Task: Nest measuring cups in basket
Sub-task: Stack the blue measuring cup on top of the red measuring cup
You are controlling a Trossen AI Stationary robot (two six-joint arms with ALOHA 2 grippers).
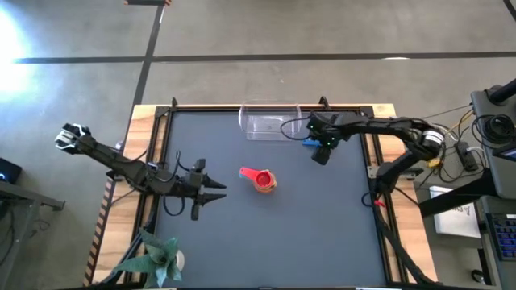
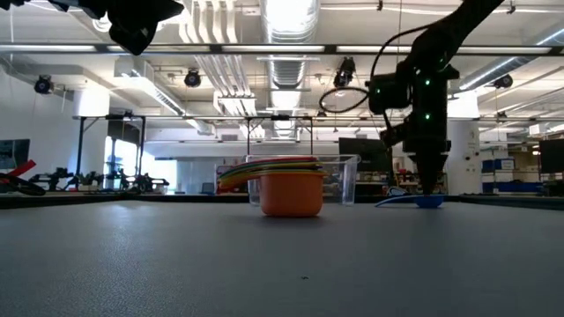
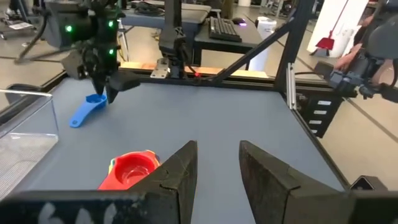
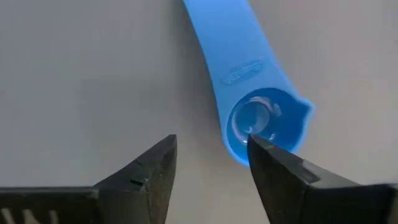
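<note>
A blue measuring cup (image 4: 264,118) lies on the dark table next to the clear basket (image 1: 270,122), bowl up and handle flat. My right gripper (image 4: 208,146) is open and points down at the cup's bowl (image 2: 429,201). One finger stands over the bowl's rim and the other over bare table. A nested stack of cups (image 1: 260,179), red on top and orange lowest (image 2: 291,194), stands mid-table in front of the basket. My left gripper (image 1: 219,192) waits mostly closed to the left of the stack (image 3: 130,169). My right gripper comes at the blue cup from above, pointing down. One fingertip (image 4: 261,149) is at the near rim of the bowl (image 4: 239,149). I cannot tell whether it touches. The cup lies flat on the table.
The basket (image 3: 25,124) stands at the table's far edge. A metal frame rail (image 1: 165,137) runs along the table's sides. A green plant figure (image 1: 157,258) sits at the near left corner. Open table lies near and right of the stack.
</note>
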